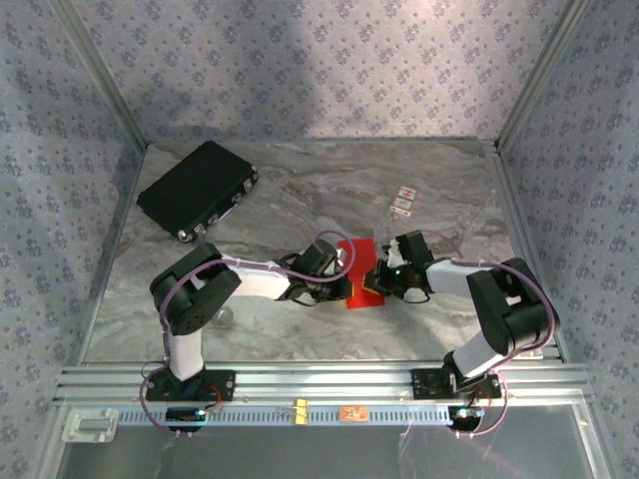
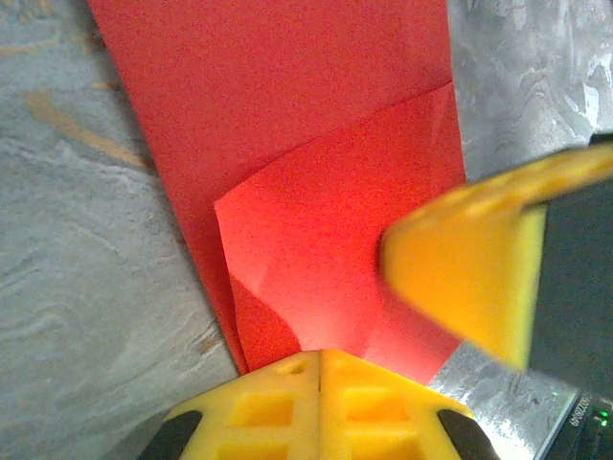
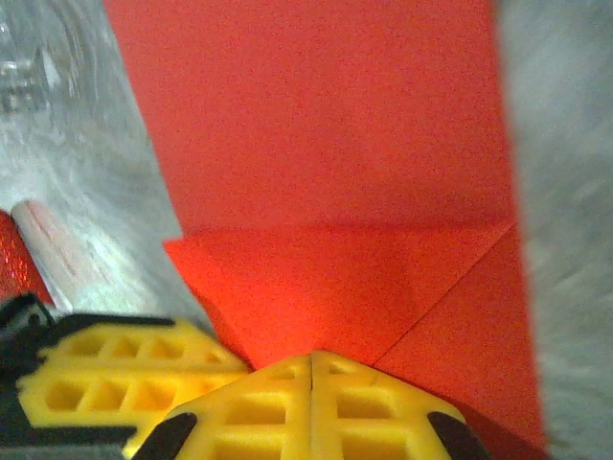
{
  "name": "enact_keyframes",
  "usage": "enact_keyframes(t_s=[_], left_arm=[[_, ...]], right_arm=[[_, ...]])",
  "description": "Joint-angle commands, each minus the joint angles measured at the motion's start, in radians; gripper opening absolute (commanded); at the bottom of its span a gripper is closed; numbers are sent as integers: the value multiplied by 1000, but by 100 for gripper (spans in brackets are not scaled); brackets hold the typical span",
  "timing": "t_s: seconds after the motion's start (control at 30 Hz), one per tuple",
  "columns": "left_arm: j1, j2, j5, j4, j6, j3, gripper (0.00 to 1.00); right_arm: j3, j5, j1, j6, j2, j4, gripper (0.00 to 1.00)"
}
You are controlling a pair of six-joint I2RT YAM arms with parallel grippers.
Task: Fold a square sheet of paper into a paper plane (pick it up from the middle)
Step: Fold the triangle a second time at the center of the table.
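1. Two grippers are meeting mid-frame in your top view: left gripper point(image 1: 342, 283) and right gripper point(image 1: 383, 283), both with fingers pressed together.
2. The square sheet of paper point(image 1: 360, 259) is lying between them on the table point(image 1: 300, 200), with its corner flap folded and both tips resting at the flap.

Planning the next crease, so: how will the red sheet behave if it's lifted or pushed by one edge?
Probably floppy: the square sheet of paper looks thin, so a lifted edge would likely droop. Its folded corner shows a soft buckle, so it probably dents easily. On the smooth table it may slide.
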Motion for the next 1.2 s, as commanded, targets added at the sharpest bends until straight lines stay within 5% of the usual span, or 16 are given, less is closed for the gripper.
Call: enact_keyframes(t_s=[0.0,0.17,0.43,0.7,1.17], left_arm=[[-3,29,-32,-132,22,-19,1],[-3,29,-32,-128,23,-20,1],[-2,25,-33,-128,23,-19,1],[-2,11,-34,-137,27,-28,0],[-4,-82,-65,-193,75,121,10]], right_arm=[[43,60,-38,-13,21,-45,0],[52,1,-110,-7,43,-7,0],[48,-54,-86,-3,21,18,0],[70,70,-155,-65,74,-61,1],[-17,173,-135,-171,-319,-212,13]])
